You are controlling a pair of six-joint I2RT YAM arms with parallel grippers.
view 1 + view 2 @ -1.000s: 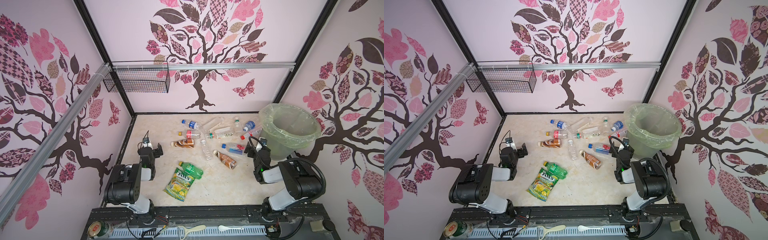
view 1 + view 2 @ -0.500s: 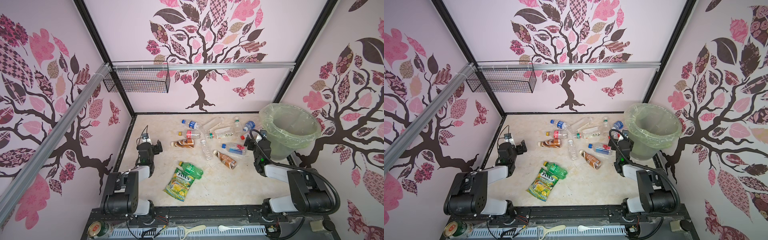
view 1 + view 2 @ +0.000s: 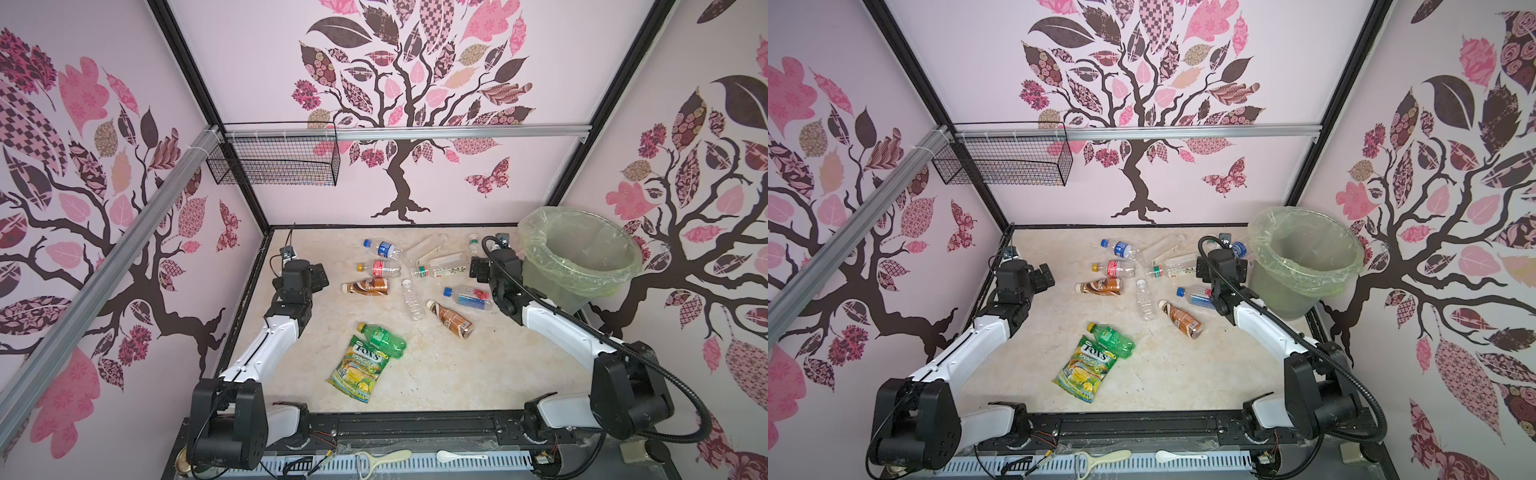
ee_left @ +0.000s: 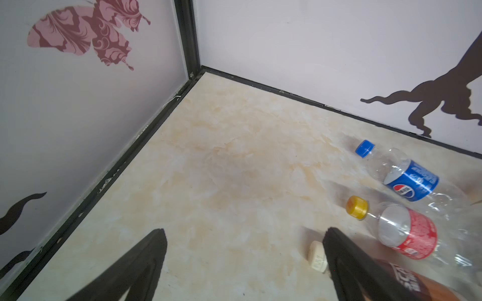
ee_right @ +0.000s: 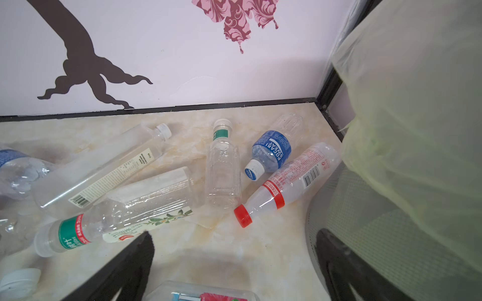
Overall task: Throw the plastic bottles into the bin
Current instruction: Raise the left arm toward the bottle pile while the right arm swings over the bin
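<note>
Several plastic bottles lie across the far half of the table: a blue-labelled one [image 3: 384, 249] [image 4: 410, 182], a red-labelled one [image 3: 380, 268] [image 4: 407, 234], two brown ones [image 3: 368, 286] [image 3: 453, 322], a green one [image 3: 382, 338] and clear ones [image 5: 223, 169]. The bin [image 3: 552, 286] [image 3: 1279, 291] [image 5: 417, 130] stands at the far right. My left gripper [image 3: 319, 276] [image 4: 245, 232] hangs open over bare table left of the brown bottle. My right gripper [image 3: 478, 268] [image 5: 234, 234] is open beside the bin's wall, above a red-labelled clear bottle [image 5: 203, 293].
A green-yellow candy bag [image 3: 361, 370] lies in front of the green bottle. A black wire basket [image 3: 274, 166] hangs on the rail at the back left. A metal can [image 3: 183, 467] sits at the front left corner. Walls close off three sides.
Both arms have unfolded and stretched toward the far side, lifting the grippers higher above the table. Both grippers stayed open. The bottles have not moved.
</note>
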